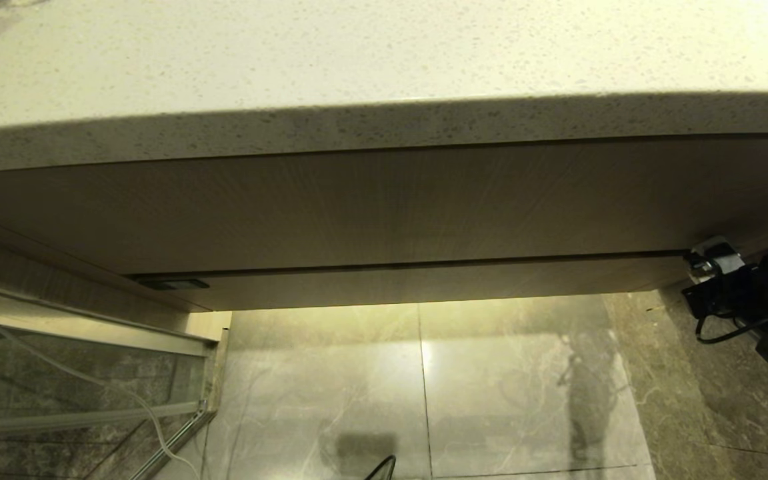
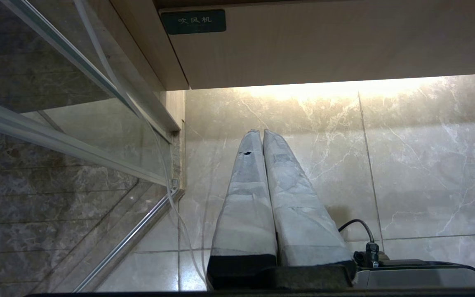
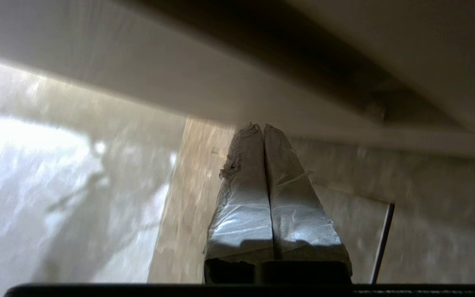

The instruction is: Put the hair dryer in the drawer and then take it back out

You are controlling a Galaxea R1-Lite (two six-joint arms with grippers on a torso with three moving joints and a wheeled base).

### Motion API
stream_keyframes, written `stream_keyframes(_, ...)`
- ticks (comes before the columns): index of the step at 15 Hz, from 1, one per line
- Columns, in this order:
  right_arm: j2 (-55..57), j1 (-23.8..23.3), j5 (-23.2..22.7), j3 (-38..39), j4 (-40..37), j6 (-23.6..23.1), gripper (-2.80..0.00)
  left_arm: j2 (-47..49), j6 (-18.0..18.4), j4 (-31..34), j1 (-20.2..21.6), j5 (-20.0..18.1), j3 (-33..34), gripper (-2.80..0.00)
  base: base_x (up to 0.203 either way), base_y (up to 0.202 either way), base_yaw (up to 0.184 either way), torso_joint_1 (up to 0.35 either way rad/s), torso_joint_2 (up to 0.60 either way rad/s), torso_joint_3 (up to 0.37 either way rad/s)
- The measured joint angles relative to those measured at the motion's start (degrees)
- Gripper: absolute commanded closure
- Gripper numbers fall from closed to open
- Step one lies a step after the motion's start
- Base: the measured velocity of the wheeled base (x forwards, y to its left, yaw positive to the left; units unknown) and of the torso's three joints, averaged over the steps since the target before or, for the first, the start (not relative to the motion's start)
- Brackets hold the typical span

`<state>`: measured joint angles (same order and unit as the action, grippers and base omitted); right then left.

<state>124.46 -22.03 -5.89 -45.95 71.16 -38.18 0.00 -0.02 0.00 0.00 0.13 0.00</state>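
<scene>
1. Currently the drawer (image 1: 424, 283) was seen fully closed under the speckled counter (image 1: 357, 60), as a narrow handleless wood-grain front below the taller front panel (image 1: 384, 207); a small dark label (image 2: 193, 21) was fixed at its left end.
2. No hair dryer was seen in any view; its place could not be told.
3. The right pincer (image 3: 263, 128) was clenched on nothing, its wrapped fingers (image 3: 241, 198) pressed together, and was pointed toward the underside of the cabinet at the right end, near the drawer's lower edge. In the head view its dark wrist and wrapped fingers were caught near the right edge.
4. The left pincer (image 2: 261, 133) was also clenched and empty, parked low over the marble floor (image 1: 424, 387) beside a glass partition (image 2: 56, 136).
5. Step judged: the drawer had yet to be opened, and nothing of the task was done.
6. Handling, judged: no handle was offered, so the front would likely have to be hooked from the bottom edge or the seam above; smooth laminate, so slip was possible.
7. The dryer was expected to be light, rigid and slick plastic; the slim handle was judged the best hold, with the cord bundle left alone since it could snag on the drawer wall.
</scene>
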Motion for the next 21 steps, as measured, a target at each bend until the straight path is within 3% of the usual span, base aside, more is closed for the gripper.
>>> stream_keyframes(4, -7.37, 0.03, -0.14, 3.32, -17.4, -2.92, 0.0, 0.0, -0.03, 0.0, 0.0, 0.02, 0.0, 0.0, 0.0, 0.0, 0.0, 0.0, 0.0, 0.0)
stream_keyframes(8, -19.07, 3.39, 0.22, 5.97, -36.85, -4.53, 0.0, 0.0, -0.07, 0.0, 0.0, 0.02, 0.0, 0.0, 0.0, 0.0, 0.0, 0.0, 0.0, 0.0)
stream_keyframes(14, -41.02, 7.69, 1.15, 13.76, -49.92, -4.46, 0.0, 0.0, -0.03, 0.0, 0.0, 0.03, 0.0, 0.0, 0.0, 0.0, 0.0, 0.0, 0.0, 0.0)
stream_keyframes(16, -50.9, 8.25, 1.35, 18.35, -52.52, -2.22, 0.0, 0.0, -0.05, 0.0, 0.0, 0.02, 0.0, 0.0, 0.0, 0.0, 0.0, 0.0, 0.0, 0.0)
stream_keyframes(21, -82.23, 12.53, 2.3, 32.18, -62.0, 9.36, 0.0, 0.0, 0.0, 0.0, 0.0, 0.02, 0.0, 0.0, 0.0, 0.0, 0.0, 0.0, 0.0, 0.0)
